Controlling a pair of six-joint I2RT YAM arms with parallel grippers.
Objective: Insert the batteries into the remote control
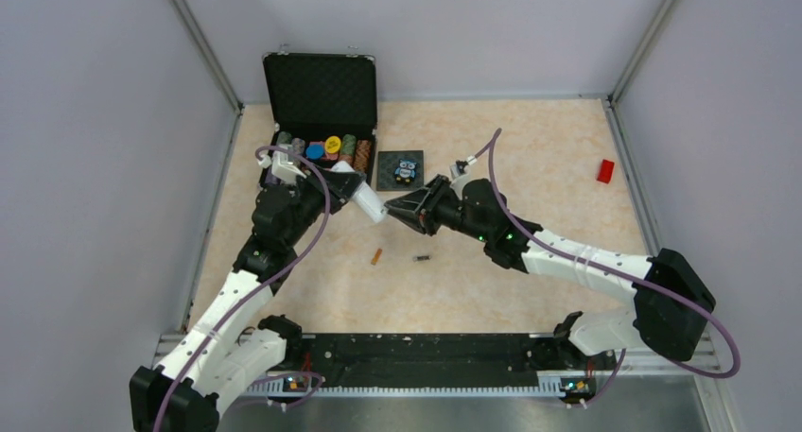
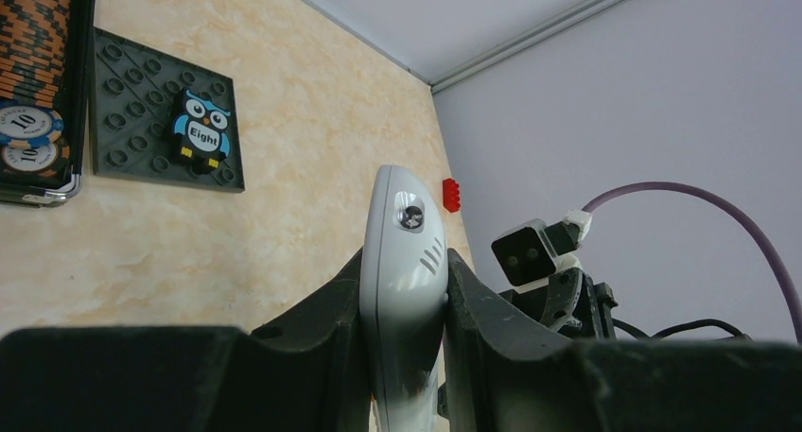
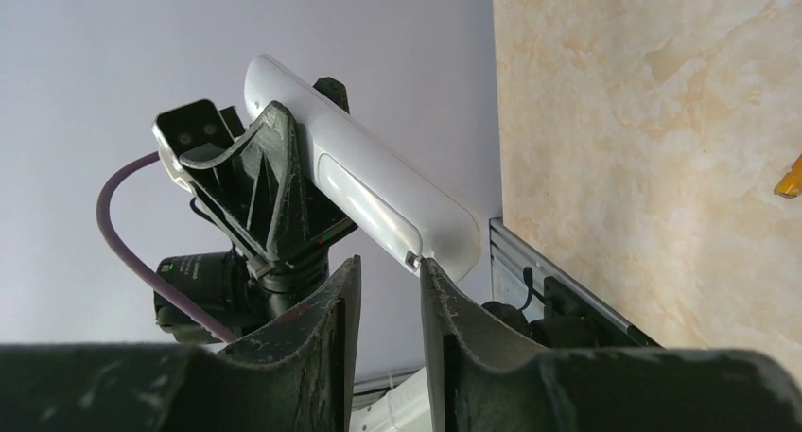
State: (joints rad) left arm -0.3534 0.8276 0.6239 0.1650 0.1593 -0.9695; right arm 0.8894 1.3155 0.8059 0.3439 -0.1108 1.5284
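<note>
The white remote control (image 1: 367,203) is held off the table, clamped across its width by my left gripper (image 2: 404,267), which is shut on it. In the right wrist view the remote control (image 3: 364,177) slants down toward my right gripper (image 3: 390,262). That gripper's jaws stand a little apart with nothing between them. One right fingertip (image 3: 430,273) touches the small catch at the end of the remote's back cover. In the top view my right gripper (image 1: 397,208) meets the remote's free end. Two batteries lie on the table below: an orange one (image 1: 376,256) and a dark one (image 1: 422,258).
An open black case (image 1: 320,92) holding poker chips (image 1: 326,148) stands at the back left. Next to it lies a dark studded tile with an owl picture (image 1: 400,170). A small red block (image 1: 605,170) lies at the right, near the wall.
</note>
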